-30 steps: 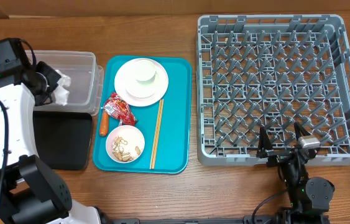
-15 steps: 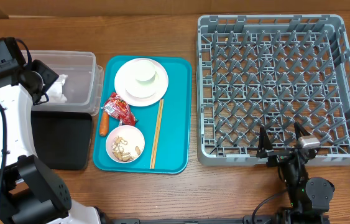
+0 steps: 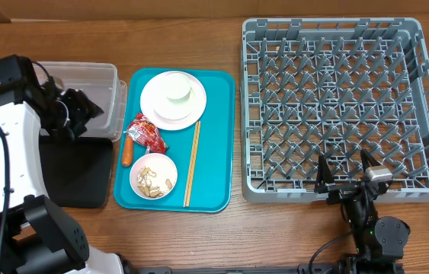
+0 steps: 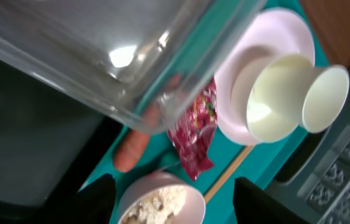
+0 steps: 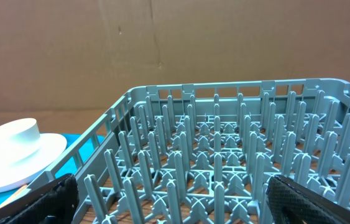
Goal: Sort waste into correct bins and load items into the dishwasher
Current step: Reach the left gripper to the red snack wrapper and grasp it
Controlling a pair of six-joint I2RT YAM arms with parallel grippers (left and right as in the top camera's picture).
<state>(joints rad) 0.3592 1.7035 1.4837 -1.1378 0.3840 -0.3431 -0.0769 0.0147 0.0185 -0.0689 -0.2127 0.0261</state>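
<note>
Now L claw (image 3: 84, 118) open, empty, above tub (image 3: 112, 73) edge, upper left. Next prob. wrapper (image 3: 145, 131), mid-left on teal tray (image 3: 222, 137): pinch top crease, avoid carrot (image 3: 127, 151) beside. R claw (image 3: 344, 171) open by rack (image 3: 328, 24).

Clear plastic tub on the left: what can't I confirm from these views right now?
Inside of the clear plastic rectangular tub: overhead, the left gripper and its arm cover the front part; the left wrist view shows only glare on its wall.
The orange carrot: in the left wrist view its upper part shows only blurred through the tub's wall.
The shallow black rectangular tray: overhead, the arm covers its left edge.
</note>
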